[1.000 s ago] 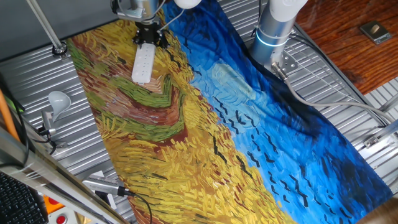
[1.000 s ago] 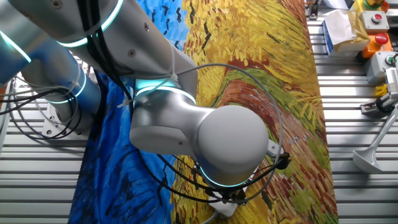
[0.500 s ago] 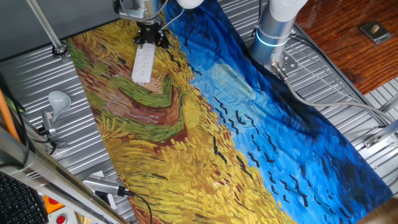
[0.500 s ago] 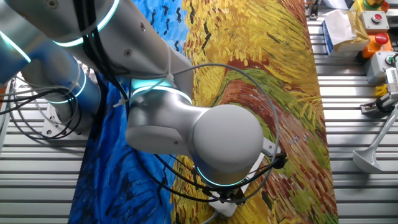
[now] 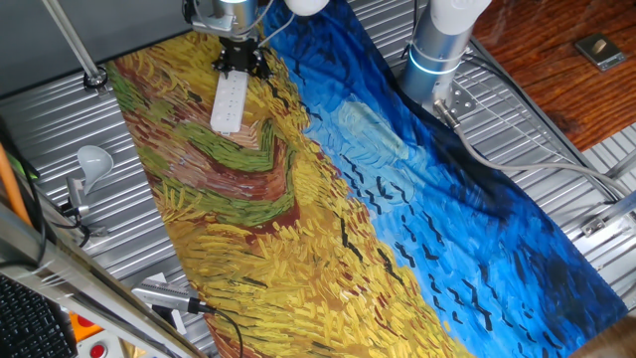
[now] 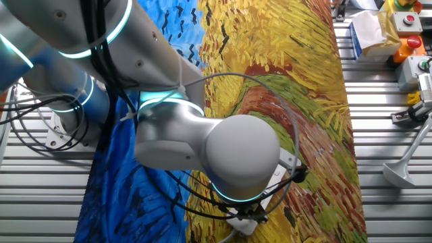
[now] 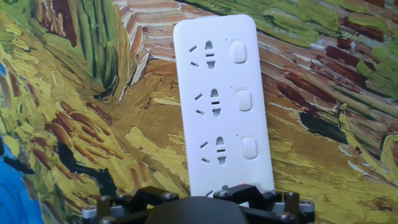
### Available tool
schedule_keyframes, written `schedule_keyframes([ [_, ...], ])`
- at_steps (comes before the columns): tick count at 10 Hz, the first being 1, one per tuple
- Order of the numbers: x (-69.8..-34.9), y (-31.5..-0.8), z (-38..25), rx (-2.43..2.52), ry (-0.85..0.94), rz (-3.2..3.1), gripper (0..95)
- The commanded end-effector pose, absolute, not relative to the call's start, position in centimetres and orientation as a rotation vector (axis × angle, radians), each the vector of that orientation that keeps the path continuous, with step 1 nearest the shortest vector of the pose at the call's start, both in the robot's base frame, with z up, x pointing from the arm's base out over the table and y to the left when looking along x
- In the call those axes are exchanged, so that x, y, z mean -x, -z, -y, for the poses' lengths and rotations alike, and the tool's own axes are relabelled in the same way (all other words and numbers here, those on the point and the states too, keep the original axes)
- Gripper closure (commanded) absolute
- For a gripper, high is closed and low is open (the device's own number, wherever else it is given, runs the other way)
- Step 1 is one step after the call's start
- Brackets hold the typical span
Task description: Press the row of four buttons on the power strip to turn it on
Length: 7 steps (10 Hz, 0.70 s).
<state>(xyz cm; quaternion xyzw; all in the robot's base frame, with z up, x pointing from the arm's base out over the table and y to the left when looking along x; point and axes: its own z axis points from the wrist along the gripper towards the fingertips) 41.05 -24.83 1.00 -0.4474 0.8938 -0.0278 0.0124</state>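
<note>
The power strip point(image 5: 229, 102) is a white bar lying on the painted cloth, and it fills the middle of the hand view point(image 7: 217, 106). Its row of buttons point(image 7: 244, 99) runs down its right side. Three pale buttons show there; the strip's near end is hidden under my gripper's black body point(image 7: 199, 208), where a small red glow shows at the edge. In one fixed view my gripper point(image 5: 239, 62) stands over the strip's far end. No view shows the fingertips. In the other fixed view the arm hides most of the strip.
A white ladle lies on the slatted table left of the cloth point(image 5: 328, 199). The robot base point(image 5: 437, 50) stands at the back right. A metal post point(image 5: 79, 50) rises at the back left. Boxes and tools point(image 6: 408, 40) sit beside the cloth.
In the other fixed view the arm's elbow has drifted slightly left. The gripper stays over the strip's far end, and the strip has not moved.
</note>
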Motion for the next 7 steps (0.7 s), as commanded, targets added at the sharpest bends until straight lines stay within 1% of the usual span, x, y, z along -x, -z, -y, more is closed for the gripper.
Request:
schedule_keyframes([
  [1, -41.1, -0.1, 24.9, 1.397, 0.094, -2.785, 0.0],
  [3, -41.1, -0.1, 24.9, 1.401, 0.102, -2.786, 0.0],
  [6, -41.1, -1.4, 24.9, 1.403, 0.116, -2.796, 0.0],
  [7, -41.1, -1.6, 24.9, 1.393, 0.110, -2.798, 19.0],
])
